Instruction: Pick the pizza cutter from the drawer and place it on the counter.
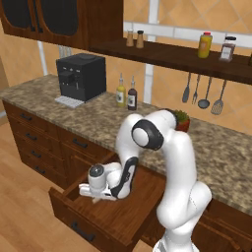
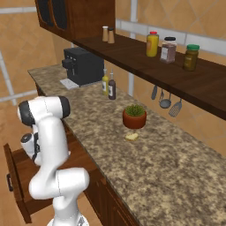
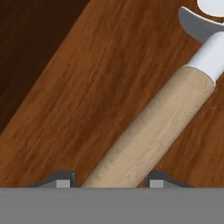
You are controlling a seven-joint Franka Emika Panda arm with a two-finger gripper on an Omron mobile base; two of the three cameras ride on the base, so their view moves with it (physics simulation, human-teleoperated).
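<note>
The hand is down in the drawer, fingers spread either side of the cutter handle (not yet pinching).

Orange-tan tiled walls with a pale vertical strip back the kitchen, and a light wood plank floor runs along the near left. Dark reddish-brown wall cabinets with dark glass doors hang at the far left. A long dark wooden shelf runs rightward from them, above stacked narrow drawers at left.
</note>
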